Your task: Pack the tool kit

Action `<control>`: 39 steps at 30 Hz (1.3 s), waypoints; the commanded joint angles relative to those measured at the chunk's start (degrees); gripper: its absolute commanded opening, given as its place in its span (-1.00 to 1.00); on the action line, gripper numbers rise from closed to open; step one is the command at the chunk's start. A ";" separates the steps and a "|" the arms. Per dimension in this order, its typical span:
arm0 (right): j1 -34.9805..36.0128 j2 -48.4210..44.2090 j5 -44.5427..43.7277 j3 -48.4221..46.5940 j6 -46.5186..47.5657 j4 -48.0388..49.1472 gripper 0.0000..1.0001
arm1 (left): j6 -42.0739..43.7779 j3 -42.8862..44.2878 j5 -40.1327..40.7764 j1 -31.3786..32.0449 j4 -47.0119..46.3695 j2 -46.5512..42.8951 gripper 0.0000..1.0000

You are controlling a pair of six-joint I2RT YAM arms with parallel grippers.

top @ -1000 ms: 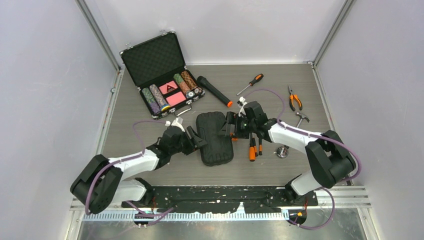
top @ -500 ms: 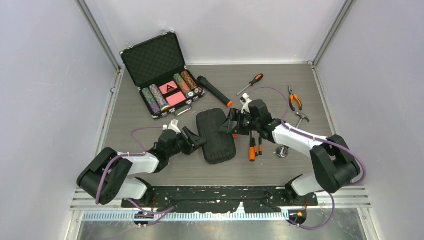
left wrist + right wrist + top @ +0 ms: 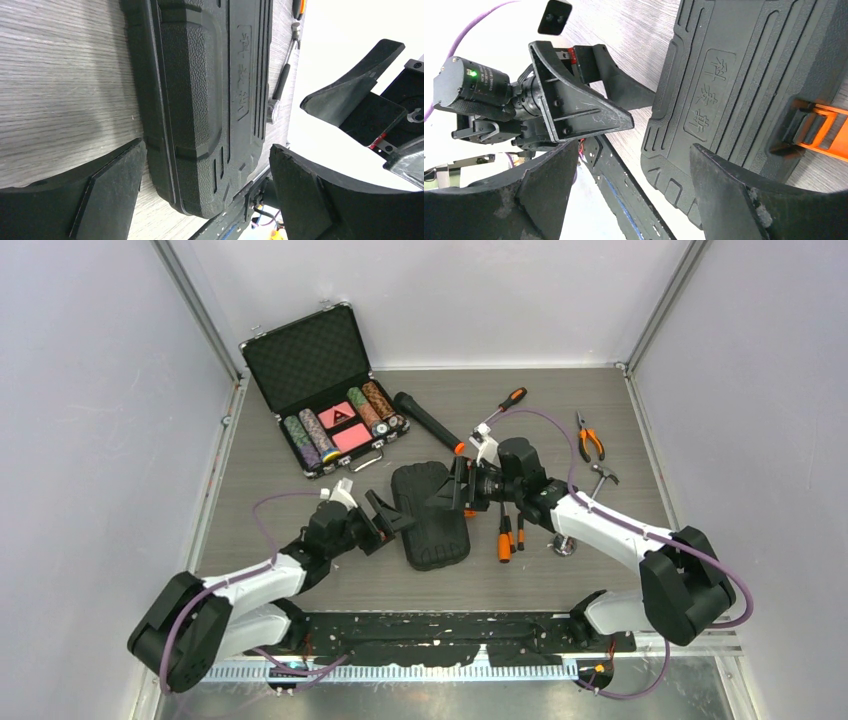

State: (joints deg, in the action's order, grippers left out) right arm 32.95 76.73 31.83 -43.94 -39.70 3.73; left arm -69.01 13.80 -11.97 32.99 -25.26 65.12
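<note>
Your left gripper (image 3: 388, 516) is spread wide against the left flank of the tool kit case (image 3: 432, 520), and your right gripper (image 3: 456, 492) is equally spread at the opposite flank, next to the orange latch (image 3: 819, 132). Neither pinches anything. The case lies shut in the middle of the table (image 3: 620, 400), so bracketing it from both sides looks like a way to steady it while the latch is worked. The lid has to come up before anything goes in. The tools are all outside: short screwdrivers (image 3: 505, 535) just beside the case, the hammer (image 3: 602, 478), pliers (image 3: 588, 437) and long screwdriver (image 3: 500, 408) farther off. Compared with a second ago, the case has barely shifted, and your left gripper has hardly moved, but your right gripper has risen away from the lid.
</note>
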 commanded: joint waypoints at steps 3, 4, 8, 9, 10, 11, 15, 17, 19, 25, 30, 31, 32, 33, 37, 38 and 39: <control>0.58 -2.19 -9.23 -4.44 3.11 -7.63 0.74 | 5.46 3.88 4.04 0.20 10.05 -5.92 0.81; 0.56 -1.80 -11.08 -5.15 3.78 -9.24 0.75 | 5.89 4.13 4.05 0.19 10.74 -6.32 0.81; 0.49 1.51 -15.88 -5.46 5.37 -12.84 0.79 | 6.60 5.27 2.58 0.24 11.98 -5.83 0.87; 0.50 2.75 -16.11 -5.32 5.30 -12.16 0.81 | 6.60 5.41 2.17 0.33 11.84 -5.49 0.88; 0.52 3.44 -16.11 -5.33 5.22 -11.98 0.81 | 6.61 5.58 1.96 0.46 11.63 -5.14 0.90; 0.53 4.71 -16.13 -5.35 5.22 -11.68 0.82 | 6.54 5.66 1.85 0.61 11.51 -4.85 0.92; 0.62 8.03 -14.61 -5.05 4.80 -9.25 0.83 | 5.71 5.66 0.72 1.09 8.01 -2.66 0.96; 0.58 9.06 -13.61 -4.79 4.59 -8.08 0.83 | 4.72 5.54 0.14 1.20 5.38 -1.26 0.97; 0.69 9.58 -12.09 -4.27 4.11 -6.41 0.84 | 3.98 5.33 -0.14 1.28 2.56 0.04 0.97; 0.64 8.65 -5.54 -2.25 1.65 -0.08 0.83 | 1.27 3.22 -1.21 1.49 -8.39 4.51 0.99; 0.63 5.22 -2.19 -1.47 -0.55 2.62 0.82 | 0.03 1.81 -2.05 1.60 -14.41 5.98 0.99; 0.67 4.98 -1.89 -1.53 -0.72 2.79 0.82 | 0.06 1.67 -2.10 1.61 -14.85 5.83 0.99; 0.70 4.70 -1.15 -1.50 -1.25 3.33 0.82 | 0.10 1.67 -2.16 1.57 -15.20 5.65 0.99; 0.66 4.59 -0.76 -1.46 -1.61 3.71 0.82 | 0.13 1.64 -2.26 1.59 -15.44 5.43 0.99; 0.71 4.43 1.76 -0.55 -4.17 6.96 0.81 | 0.55 1.31 -2.15 1.55 -15.50 4.51 0.99; 0.62 4.34 2.06 -0.41 -5.06 8.11 0.81 | 0.55 1.25 -2.18 1.57 -15.59 4.38 0.99; 0.69 4.20 2.72 -0.19 -5.81 8.56 0.81 | 0.60 1.12 -2.23 1.56 -15.80 4.21 0.99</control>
State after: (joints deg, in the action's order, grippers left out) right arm 32.12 82.76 25.17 -44.60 -39.94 3.92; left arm -67.26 14.48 -11.55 34.00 -32.18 70.63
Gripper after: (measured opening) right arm 0.909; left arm 0.995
